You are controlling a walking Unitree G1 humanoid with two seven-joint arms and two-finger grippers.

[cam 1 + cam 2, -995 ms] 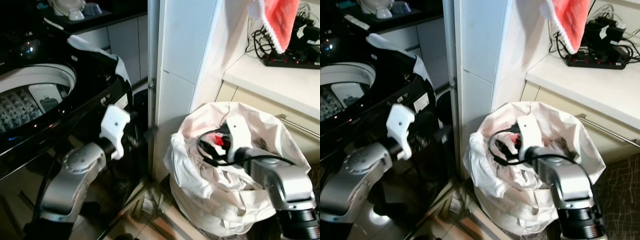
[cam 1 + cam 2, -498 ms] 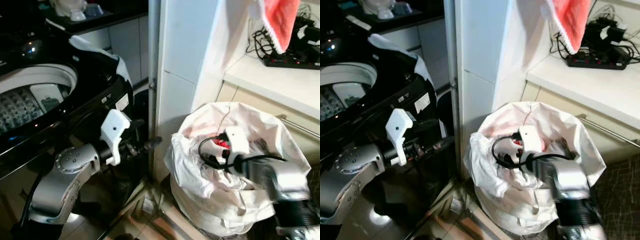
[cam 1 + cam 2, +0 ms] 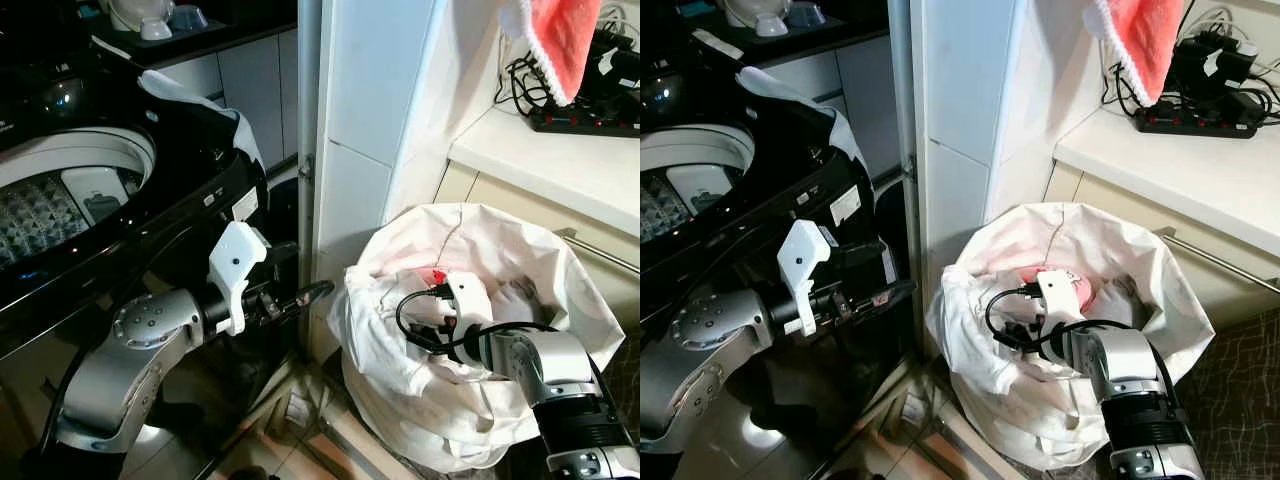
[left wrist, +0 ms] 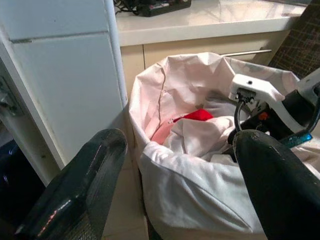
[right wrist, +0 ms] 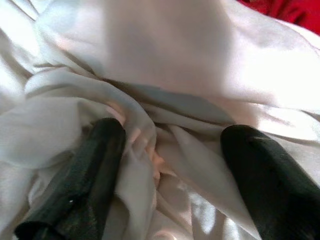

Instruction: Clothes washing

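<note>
A white pillar (image 3: 365, 120) stands beside a pale counter (image 3: 560, 165) over cream cabinets (image 3: 520, 205) with a metal handle (image 3: 600, 255). A power strip (image 3: 585, 120) with tangled cables lies on the counter, and the floor (image 3: 320, 440) is glossy tile.

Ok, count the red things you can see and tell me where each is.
2. A red cloth hangs above the counter. A red garment lies in the laundry bag, beyond the right hand. More may be buried underneath.

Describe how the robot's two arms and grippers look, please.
Both arms are silver metal with round joints. Each wrist carries a white camera bracket. The left gripper and the right gripper each have two long, glossy black fingers. A black cable loops at the right wrist.
</note>
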